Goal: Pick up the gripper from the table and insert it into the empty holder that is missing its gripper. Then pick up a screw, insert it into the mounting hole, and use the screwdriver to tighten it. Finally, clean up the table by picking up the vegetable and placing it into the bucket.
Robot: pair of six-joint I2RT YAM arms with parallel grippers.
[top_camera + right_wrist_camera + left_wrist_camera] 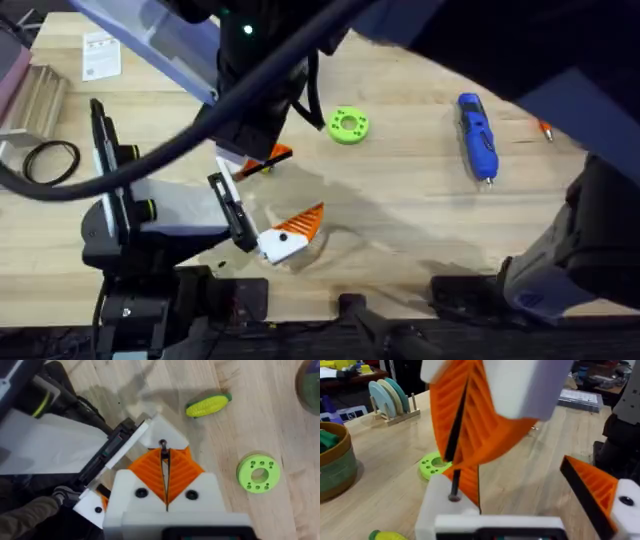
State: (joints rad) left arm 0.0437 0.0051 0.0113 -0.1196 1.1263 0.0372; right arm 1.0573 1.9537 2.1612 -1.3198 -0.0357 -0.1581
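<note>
The right pincer [164, 460] is closed, its orange ribbed pads [182, 472] pressed together on a thin black screw [162, 443]. The free end of the screw is located at the white holder [167, 435] on one jaw of the left pincer [515, 485]. The left pincer is held wide open, and nothing is gripped between its fingers. The gripper [469, 480], an orange wedge with a black side, is seen directly beside the holder. Whether it is fully seated cannot be determined. The other finger of the left pincer carries its own orange pad [592, 487].

The green round disc [348, 125] lies on the table [400, 220], just beyond the two pincers. The vegetable [207, 406] lies on the table near the disc, apart from both pincers. The bucket [337, 467] stands farther out on the table, with a green object visible inside it. The screwdriver [477, 135] lies on the right side of the table, well apart from the pincers.
</note>
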